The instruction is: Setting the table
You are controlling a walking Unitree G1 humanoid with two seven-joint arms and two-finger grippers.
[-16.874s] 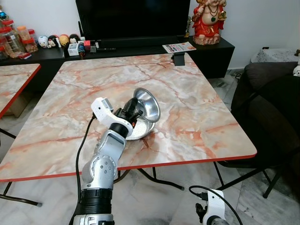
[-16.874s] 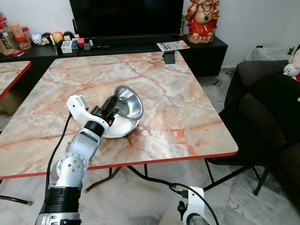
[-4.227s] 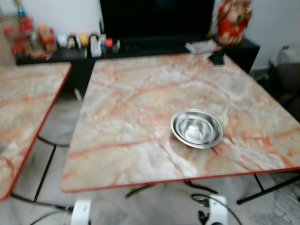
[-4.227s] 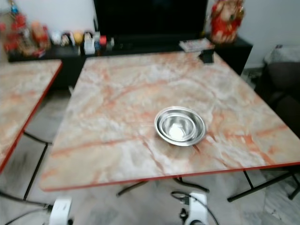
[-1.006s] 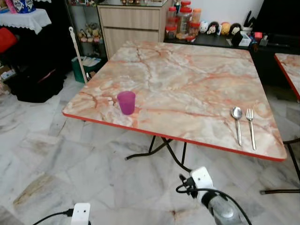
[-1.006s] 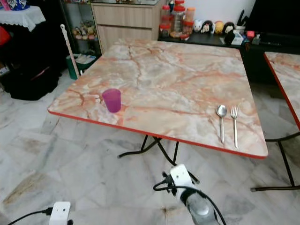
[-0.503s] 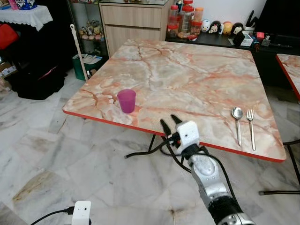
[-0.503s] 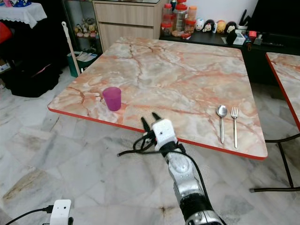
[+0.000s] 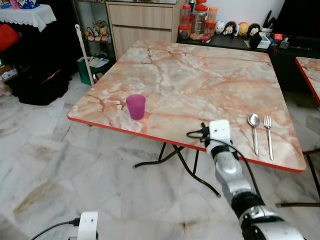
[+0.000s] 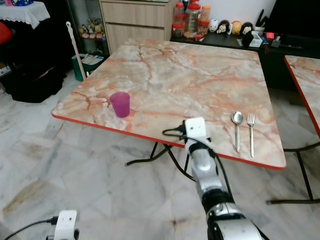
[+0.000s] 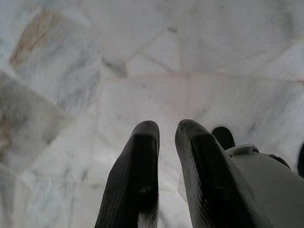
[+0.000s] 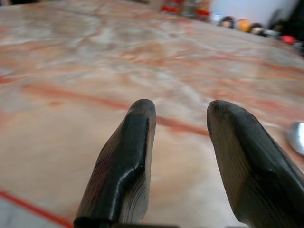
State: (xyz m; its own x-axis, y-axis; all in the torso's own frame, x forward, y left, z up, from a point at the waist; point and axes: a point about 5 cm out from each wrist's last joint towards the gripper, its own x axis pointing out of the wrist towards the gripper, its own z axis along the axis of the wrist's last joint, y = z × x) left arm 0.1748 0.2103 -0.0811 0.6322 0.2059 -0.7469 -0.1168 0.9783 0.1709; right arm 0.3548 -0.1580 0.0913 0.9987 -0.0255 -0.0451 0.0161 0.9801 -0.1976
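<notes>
**Right arm over near table edge, nothing held**

Marble-top table (image 9: 200, 75) with a red rim, on a pale marble floor (image 9: 60, 170); cabinet and cluttered sideboard behind it.

Left to right:
- Left gripper (image 11: 166, 142) hangs idle, pointing at the floor. Fingers narrow, nearly touching, empty.
- Purple cup (image 9: 135, 107) is upright near the table's front-left corner, just inside the rim.
- Right gripper (image 12: 180, 142) is over the near edge, about mid-width, between cup and cutlery. Fingers spread wide, nothing between them, aimed across the tabletop.
- Spoon (image 9: 254, 131) and fork (image 9: 268, 135) lie parallel, just beside each other, near the front-right corner, handles toward the rim.
- A second table's edge (image 9: 307, 75) shows at far right.

My read: it's reaching for a pickup; the cutlery is closer, but I can't tell the target.

Risks:
- Cutlery lies flat on hard marble. Fingertips could skate over it or push it off the rim.
- Spoon and fork are so close that grabbing one could drag the other.
- The cup is close to the corner, so a sideways nudge tips it or sends it over.
- The wrist cable (image 9: 195, 134) loops near the edge and could snag.

Room: the tabletop is open beyond the gripper, with floor space in front. It's tight only at the right, in the gap between the two tables.
</notes>
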